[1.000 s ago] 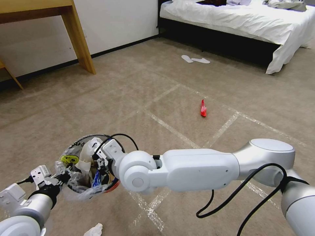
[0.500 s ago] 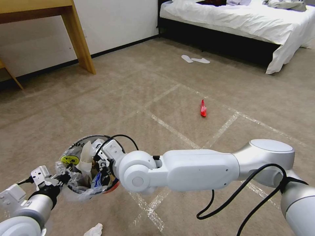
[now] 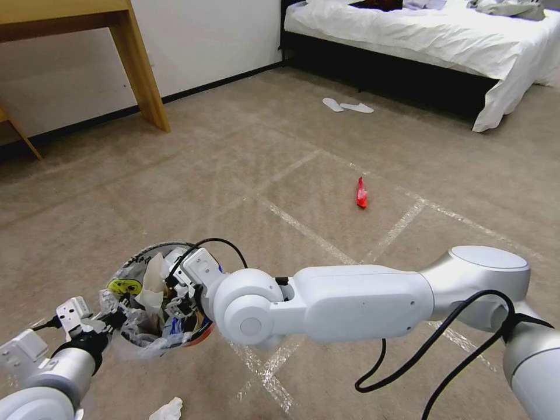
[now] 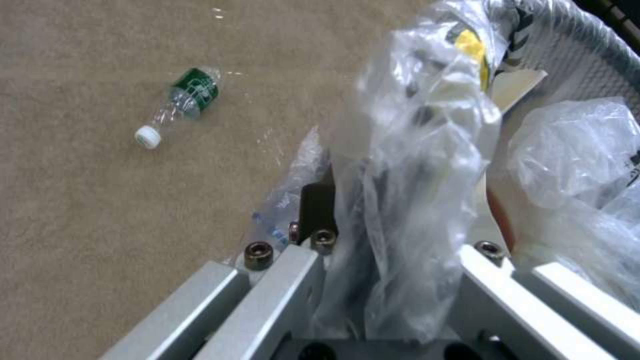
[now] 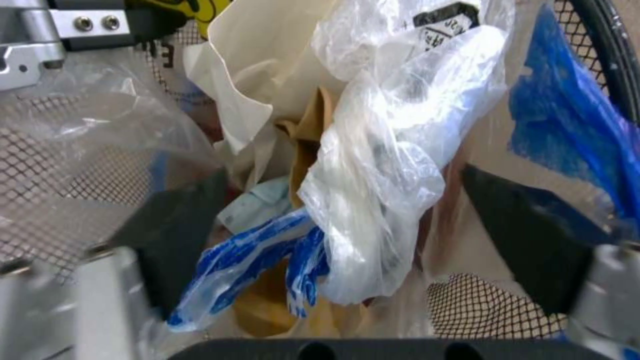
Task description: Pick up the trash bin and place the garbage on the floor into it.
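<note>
Crinkled clear plastic lines the trash bin (image 3: 153,303), a small round mesh bin with a red base edge and a yellow smiley sticker (image 3: 123,286) inside its rim. A black label with white print sits on a plastic bag in the right wrist view, but the writing is too small to read. The bin is packed with cream paper (image 5: 260,75), a clear plastic bag (image 5: 380,165), a white-and-blue printed wrapper (image 5: 253,260) and a blue film (image 5: 567,120) against the mesh wall.

The left end effector (image 3: 108,319) is clenched on the bin's rim together with the liner, holding the bin off the carpet; in the left wrist view the liner (image 4: 413,190) bunches up between its fingers. The right end effector (image 3: 178,297) reaches down into the bin's mouth, its jaws spread wide apart either side of the clear bag, with nothing visibly pinched between them.

Garbage lies on the floor: a crumpled white tissue (image 3: 166,410) just below the left end effector, a red wrapper (image 3: 361,194) well beyond the right arm, and a clear plastic bottle (image 4: 179,105) with a green label and white cap on the carpet off to the side of the left end effector. White slippers (image 3: 347,106) lie far off near the bed (image 3: 420,35).
</note>
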